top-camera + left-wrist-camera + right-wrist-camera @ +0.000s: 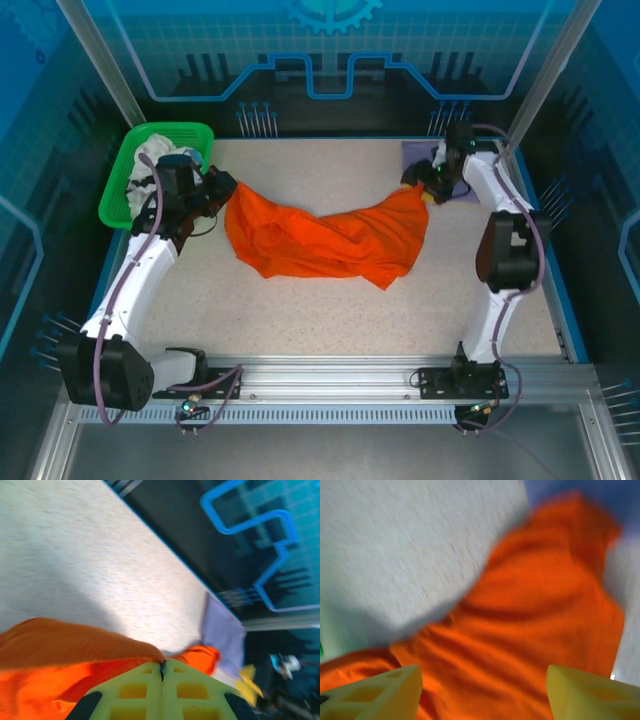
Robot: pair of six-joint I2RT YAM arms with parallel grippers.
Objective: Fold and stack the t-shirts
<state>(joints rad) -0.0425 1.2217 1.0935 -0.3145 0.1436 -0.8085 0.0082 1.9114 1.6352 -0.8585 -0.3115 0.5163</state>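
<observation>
Top external view: crumpled orange t-shirt [325, 240] lies right of green basket [180, 128]; left end effector [224, 188] pinches it, right end effector [425, 192] spread wide.

One bright orange cloth t-shirt [325, 240] lies mid-table. One pale lavender cloth t-shirt [413, 153] is at the far right corner. One green plastic basket [118, 190] at the far left corner holds one white cloth garment [155, 148].
</observation>
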